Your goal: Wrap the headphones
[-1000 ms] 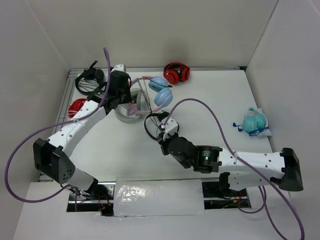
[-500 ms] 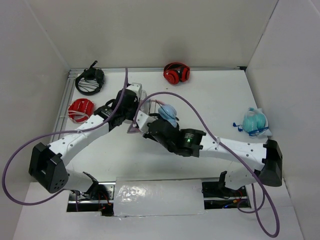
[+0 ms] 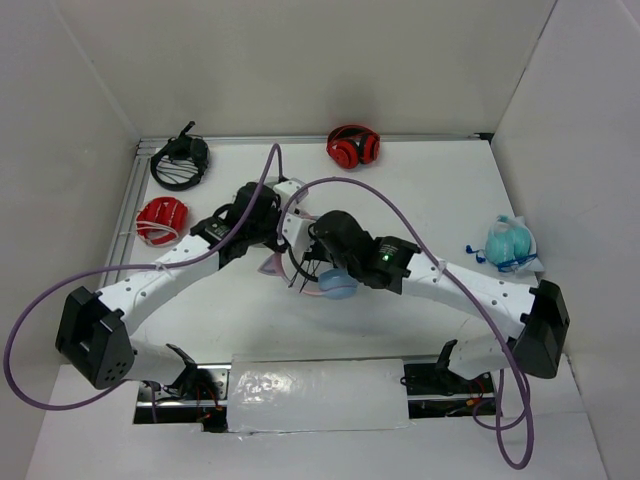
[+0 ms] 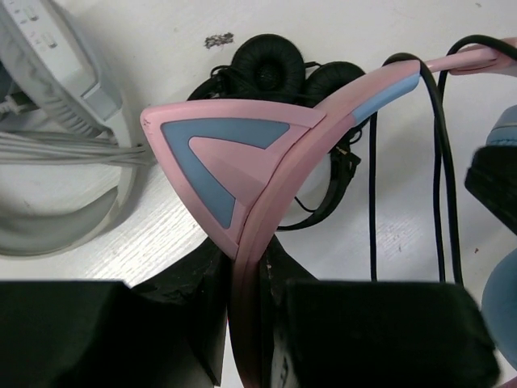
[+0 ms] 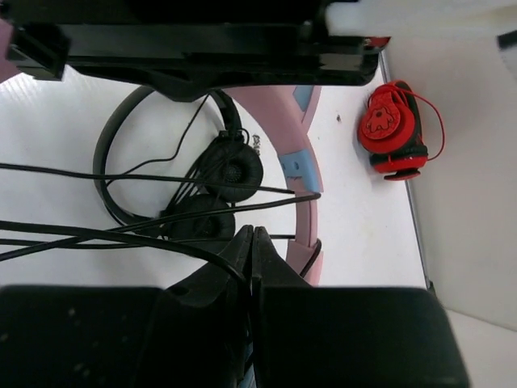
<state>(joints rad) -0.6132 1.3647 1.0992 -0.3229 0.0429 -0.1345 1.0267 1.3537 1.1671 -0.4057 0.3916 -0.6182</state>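
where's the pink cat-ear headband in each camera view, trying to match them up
Top external: pink cat-ear headband shows centre, between the two arms, mostly covered.
Left wrist: headband fills the centre, ear pointing left, clamped in the left tool at the bottom.
Right wrist: headband curves down centre-right, beside the right tool, shut on a thin dark cable.
Shared landmark: small black on-ear headphones under the band in both wrist views; unclear in the top view.

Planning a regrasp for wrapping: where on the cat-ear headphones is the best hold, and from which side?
Probably the pink headband beside the cat ear: a thin flat strip, so jaws pinch across its faces, edge-on, as the left gripper does.
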